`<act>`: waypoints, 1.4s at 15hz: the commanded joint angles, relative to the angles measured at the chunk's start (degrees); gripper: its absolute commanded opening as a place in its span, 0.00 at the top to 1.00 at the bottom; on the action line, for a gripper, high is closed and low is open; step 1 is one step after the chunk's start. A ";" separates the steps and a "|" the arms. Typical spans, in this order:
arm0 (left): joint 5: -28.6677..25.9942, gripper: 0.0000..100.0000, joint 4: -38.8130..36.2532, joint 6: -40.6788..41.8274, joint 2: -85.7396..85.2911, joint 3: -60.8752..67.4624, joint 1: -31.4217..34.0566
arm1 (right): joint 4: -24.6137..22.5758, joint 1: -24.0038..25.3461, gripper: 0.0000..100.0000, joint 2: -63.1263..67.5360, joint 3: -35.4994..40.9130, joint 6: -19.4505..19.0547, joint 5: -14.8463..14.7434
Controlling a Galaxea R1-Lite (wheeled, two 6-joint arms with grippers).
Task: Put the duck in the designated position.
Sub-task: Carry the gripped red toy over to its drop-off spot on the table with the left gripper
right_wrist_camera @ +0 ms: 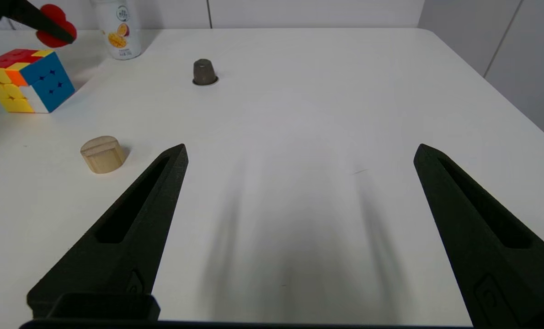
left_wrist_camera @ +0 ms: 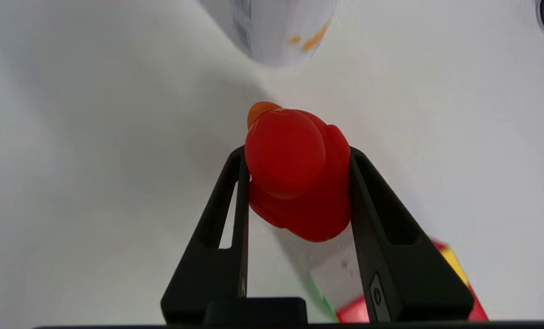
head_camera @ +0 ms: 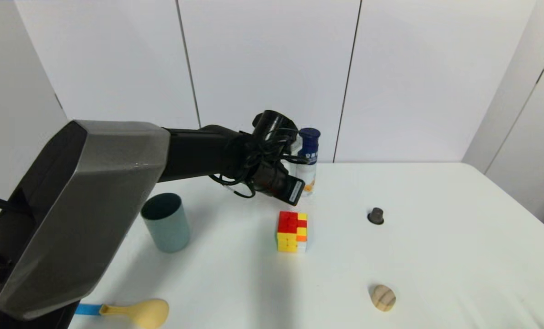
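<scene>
The left gripper [left_wrist_camera: 297, 157] clamped the small red rubber toy duck [left_wrist_camera: 299, 176] between its black fingers, above the white table [head_camera: 436, 256] between the puzzle cube [head_camera: 292, 231] and the white bottle [head_camera: 307, 161]. Farther right, the right gripper [right_wrist_camera: 299, 155] hung spread wide, holding nothing

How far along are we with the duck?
Pickup looks done: the left gripper is shut on the duck, held above the table near the cube. Left: lowering and releasing it. Right gripper is idle, jaws open.
</scene>
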 commanded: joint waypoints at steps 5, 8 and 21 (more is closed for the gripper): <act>0.04 1.00 -1.83 0.14 2.69 -0.58 0.65 | -0.02 0.02 0.00 0.09 0.00 -0.02 0.01; 0.30 1.00 -1.83 0.14 2.96 -0.58 1.44 | -0.02 0.02 0.00 0.09 0.00 -0.02 0.01; 0.30 0.00 -2.09 0.14 2.26 -0.67 2.06 | -0.02 0.02 0.00 0.09 0.00 -0.02 0.01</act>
